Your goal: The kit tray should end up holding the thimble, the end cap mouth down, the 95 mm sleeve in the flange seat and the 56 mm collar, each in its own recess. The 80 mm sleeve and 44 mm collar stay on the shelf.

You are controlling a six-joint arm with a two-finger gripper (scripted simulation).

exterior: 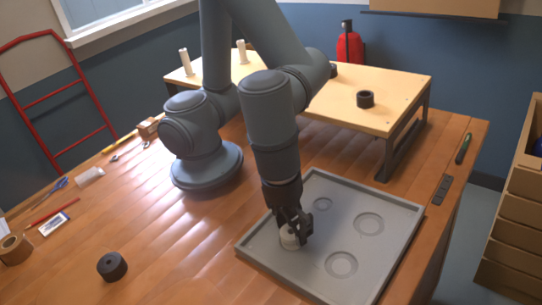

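The white end cap [289,238] is partly hidden behind my fingers. It sits in the near-left recess of the grey kit tray [334,243]. My gripper [295,231] is open around the cap and holds nothing. The tray's other three recesses hold nothing. On the raised shelf [322,87], two white sleeves [186,62] [241,51] stand upright at the back left. A dark collar [365,98] stands on the right of the shelf. Another dark part [333,70] is half hidden behind my arm. A dark collar-like ring [111,267] lies on the table at the front left.
A stack of cardboard boxes [514,199] stands to the right of the table. A red ladder [51,97] leans at the left. Tape [15,248], scissors, a pencil and small tools lie along the left edge. A screwdriver [463,148] lies at the right edge.
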